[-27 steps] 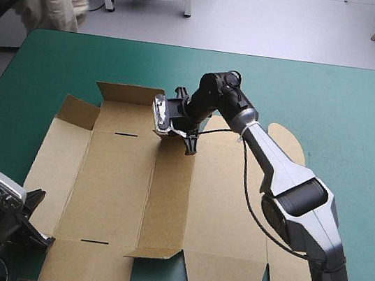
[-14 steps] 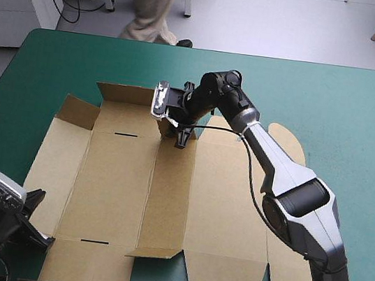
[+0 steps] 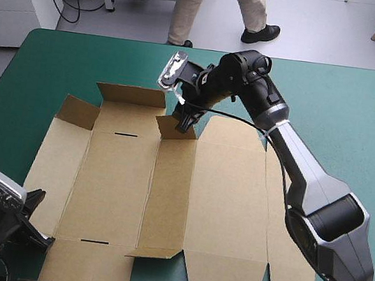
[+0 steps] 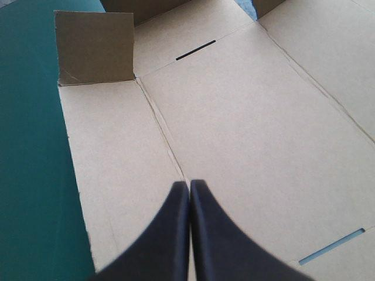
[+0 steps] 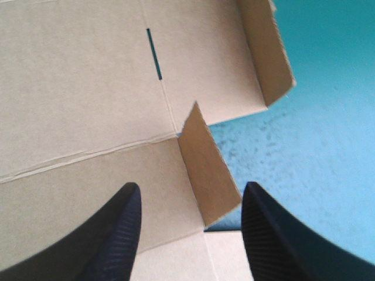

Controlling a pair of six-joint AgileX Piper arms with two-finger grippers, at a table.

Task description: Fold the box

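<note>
One flat cut sheet of brown board, the box [image 3: 164,201], was seen in the high view spread over the middle and left of the teal-green surface [image 3: 347,108]. Only a few flaps along its far edge and one at its near edge were raised. The right jaws were held at that far edge, just over a small upright brown flap [image 3: 174,126]; whether it was touched could not be told. The left jaws were parked in the air at the box's near left corner.

In the left wrist view the left jaws were shown pressed together into one point, with nothing between them. Bare board lay beneath them and a raised corner flap [image 4: 96,50] stood well ahead.

In the right wrist view the right jaws were spread wide, their black fingers [image 5: 120,234] standing either side of the small flap [image 5: 205,170]. That flap was tilted rather than square and was not gripped.

Three risks were judged from this. The ungripped flap could spring back flat. It could be creased off its score line if pinched off-centre or by its corner. The whole sheet could be slid or lifted by a push at the far edge, since it was not pinned down by the left jaws.
</note>
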